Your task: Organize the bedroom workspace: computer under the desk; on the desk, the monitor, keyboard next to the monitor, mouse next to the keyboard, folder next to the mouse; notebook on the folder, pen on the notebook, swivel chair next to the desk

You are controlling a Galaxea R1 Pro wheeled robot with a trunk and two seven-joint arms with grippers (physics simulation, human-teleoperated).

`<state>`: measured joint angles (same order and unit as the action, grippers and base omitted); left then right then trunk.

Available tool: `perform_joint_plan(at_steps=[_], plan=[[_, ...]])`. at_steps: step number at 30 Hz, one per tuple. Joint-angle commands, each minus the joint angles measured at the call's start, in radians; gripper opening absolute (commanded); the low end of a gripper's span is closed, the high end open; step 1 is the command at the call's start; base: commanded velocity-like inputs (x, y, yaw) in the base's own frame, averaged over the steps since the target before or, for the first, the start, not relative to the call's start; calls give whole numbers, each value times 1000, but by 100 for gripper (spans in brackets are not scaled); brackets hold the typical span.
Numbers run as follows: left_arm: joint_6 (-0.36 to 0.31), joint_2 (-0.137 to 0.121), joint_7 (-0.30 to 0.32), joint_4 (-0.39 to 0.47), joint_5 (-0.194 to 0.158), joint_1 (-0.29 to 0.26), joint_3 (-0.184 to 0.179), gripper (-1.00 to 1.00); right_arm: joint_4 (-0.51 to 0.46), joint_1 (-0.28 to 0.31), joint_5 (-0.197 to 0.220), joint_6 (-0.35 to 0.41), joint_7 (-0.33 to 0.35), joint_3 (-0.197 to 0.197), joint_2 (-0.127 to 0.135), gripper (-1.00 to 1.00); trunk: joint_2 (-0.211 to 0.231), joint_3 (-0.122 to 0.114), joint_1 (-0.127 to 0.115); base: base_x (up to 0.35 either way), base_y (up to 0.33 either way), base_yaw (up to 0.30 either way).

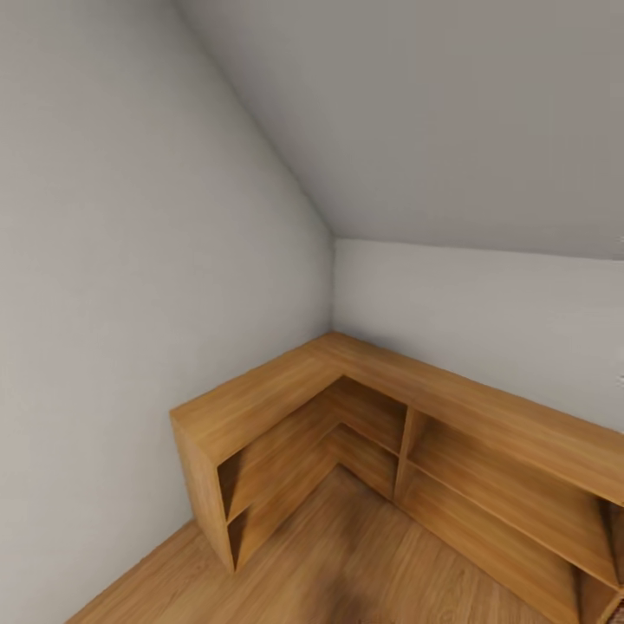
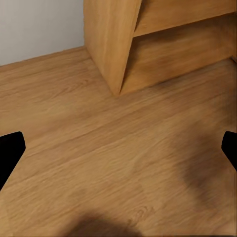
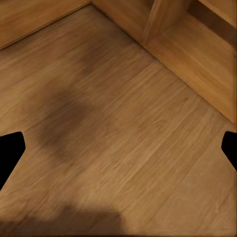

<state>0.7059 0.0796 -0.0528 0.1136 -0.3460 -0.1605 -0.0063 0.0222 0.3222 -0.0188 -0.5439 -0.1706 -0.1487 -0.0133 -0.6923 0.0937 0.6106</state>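
Observation:
None of the desk items, the swivel chair or the computer appear in these views. My left gripper (image 2: 118, 150) hangs open over bare wooden floor, its two dark fingertips (image 2: 10, 150) far apart at the picture's edges with nothing between them. My right gripper (image 3: 118, 150) is also open above the floor, its dark fingertips (image 3: 11, 150) spread wide and empty.
A low L-shaped wooden shelf unit (image 1: 286, 390) wraps the room corner, its open compartments empty. The shelf's end panel (image 2: 111, 44) stands close ahead of the left arm, and shelf fronts (image 3: 197, 44) lie ahead of the right. White walls (image 1: 130, 260) meet under a sloped ceiling. Wooden floor (image 1: 347, 563) lies in front.

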Motion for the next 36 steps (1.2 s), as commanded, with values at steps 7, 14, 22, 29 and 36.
perform_joint_plan(at_steps=[7,14,22,29,36], plan=[[3,0,-5,0,2,-1,-1,100,2,1,-1,-2,-9,-8,0,100,-2,12,0,0,0,-139],[3,0,-5,0,2,-1,-1,100,2,1,-1,-2,-9,-8,0,100,-2,22,0,0,0,-125],[3,0,5,0,2,-1,-1,100,2,1,-1,-2,-10,-8,7,100,-2,35,0,95,121,-123],[3,-1,18,0,2,-1,-1,100,2,1,-1,-5,-10,-8,9,100,-2,44,0,197,210,-139],[2,-1,20,-1,1,-1,-1,100,2,1,0,-5,-10,-8,10,100,-2,48,0,68,46,-223]])
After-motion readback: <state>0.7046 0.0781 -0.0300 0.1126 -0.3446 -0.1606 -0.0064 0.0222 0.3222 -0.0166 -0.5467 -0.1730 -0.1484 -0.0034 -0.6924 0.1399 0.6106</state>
